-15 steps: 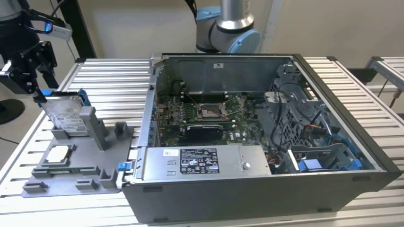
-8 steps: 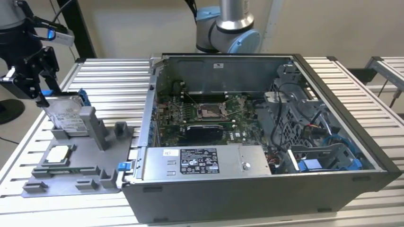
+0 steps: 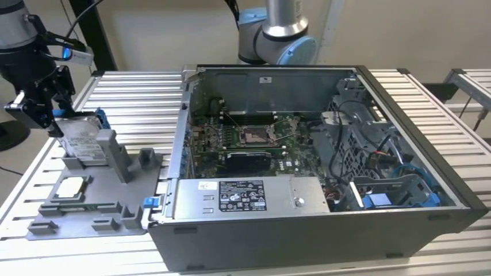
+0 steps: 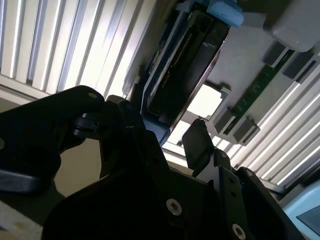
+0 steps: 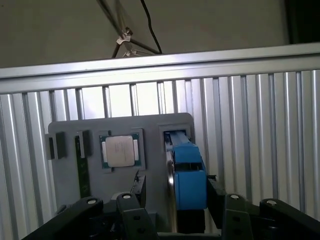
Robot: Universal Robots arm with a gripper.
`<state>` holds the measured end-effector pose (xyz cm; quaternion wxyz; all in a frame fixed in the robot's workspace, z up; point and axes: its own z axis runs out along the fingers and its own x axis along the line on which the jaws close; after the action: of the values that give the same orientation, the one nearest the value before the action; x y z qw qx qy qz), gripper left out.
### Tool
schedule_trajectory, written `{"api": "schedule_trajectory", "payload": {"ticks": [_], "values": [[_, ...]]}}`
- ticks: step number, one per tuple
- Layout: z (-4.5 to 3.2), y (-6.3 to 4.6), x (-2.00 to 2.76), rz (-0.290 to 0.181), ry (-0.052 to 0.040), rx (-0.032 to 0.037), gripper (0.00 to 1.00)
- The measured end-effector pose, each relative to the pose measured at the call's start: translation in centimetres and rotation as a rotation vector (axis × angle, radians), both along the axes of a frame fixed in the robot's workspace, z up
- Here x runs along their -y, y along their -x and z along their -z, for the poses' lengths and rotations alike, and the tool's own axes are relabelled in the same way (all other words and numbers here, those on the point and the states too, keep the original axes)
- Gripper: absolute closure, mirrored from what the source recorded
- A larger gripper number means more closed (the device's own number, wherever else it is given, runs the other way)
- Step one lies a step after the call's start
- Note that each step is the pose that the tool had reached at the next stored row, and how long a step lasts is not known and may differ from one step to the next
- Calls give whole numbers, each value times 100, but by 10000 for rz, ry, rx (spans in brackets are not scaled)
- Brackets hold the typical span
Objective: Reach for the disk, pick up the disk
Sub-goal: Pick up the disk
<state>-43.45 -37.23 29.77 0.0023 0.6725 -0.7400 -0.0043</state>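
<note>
Exterior view's left is where you'll find the gripper point(image 3: 61, 121), low over the far end of the grey holder point(image 3: 115, 184), which lies on the slatted table point(image 3: 138, 98) beside the open computer case point(image 3: 307, 236). The disk point(image 3: 80, 141) stands on edge in that holder's slot, leaning a little, with a small square chip point(image 3: 71, 185) lying in a nearer pocket. In the first wrist view your fingers point(image 5: 140, 190) sit spread on either side of the blue-framed disk, with a gap showing on one side, so nothing is grasped.
</note>
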Motion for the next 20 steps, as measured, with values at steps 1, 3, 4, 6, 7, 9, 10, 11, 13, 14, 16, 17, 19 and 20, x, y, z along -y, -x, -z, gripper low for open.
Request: {"api": "schedule_trajectory", "payload": {"ticks": [1,3,4,6,7,9,10,11,13,14,16,17,19,20], "values": [[17,2,0,0,1,0,0],[54,5,0,0,4,1,0],[73,7,0,0,6,0,0],[110,10,0,0,8,0,0],[128,12,0,0,10,1,0],[164,15,0,0,13,0,0],[181,16,0,0,13,0,0],[200,18,0,0,13,1,0],[236,21,0,0,14,0,0],[256,22,0,0,13,0,0],[291,25,0,0,13,0,0],[309,25,-1,0,13,0,0],[338,25,-1,0,13,1,0],[346,26,-1,0,13,1,0]]}}
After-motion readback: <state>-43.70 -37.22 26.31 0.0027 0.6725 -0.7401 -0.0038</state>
